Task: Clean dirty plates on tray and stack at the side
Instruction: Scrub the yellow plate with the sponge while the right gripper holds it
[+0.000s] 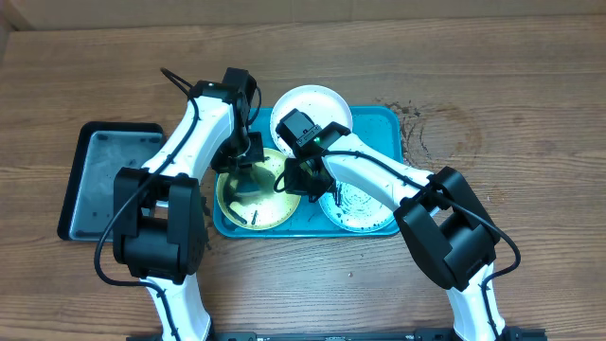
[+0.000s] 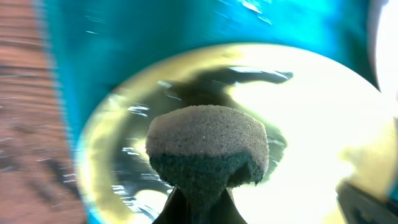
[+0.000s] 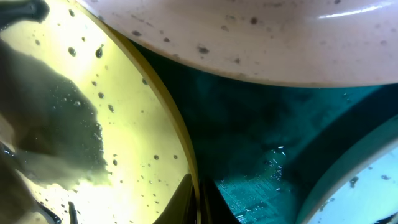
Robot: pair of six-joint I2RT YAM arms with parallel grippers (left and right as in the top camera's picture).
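The turquoise tray [image 1: 379, 123] holds three plates: a white plate [image 1: 317, 102] at the back, a yellow-green plate [image 1: 270, 204] at front left, a white plate [image 1: 365, 210] at front right with black smears. My left gripper [image 1: 244, 175] is shut on a dark sponge [image 2: 208, 146] and holds it over the yellow-green plate [image 2: 323, 137]. My right gripper [image 1: 292, 180] is shut on that plate's right rim [image 3: 180, 137]. The two white plates also show in the right wrist view, speckled.
A black tray [image 1: 109, 180] lies to the left of the turquoise tray on the wooden table. Black crumbs [image 1: 412, 114] are scattered off the tray's back right corner.
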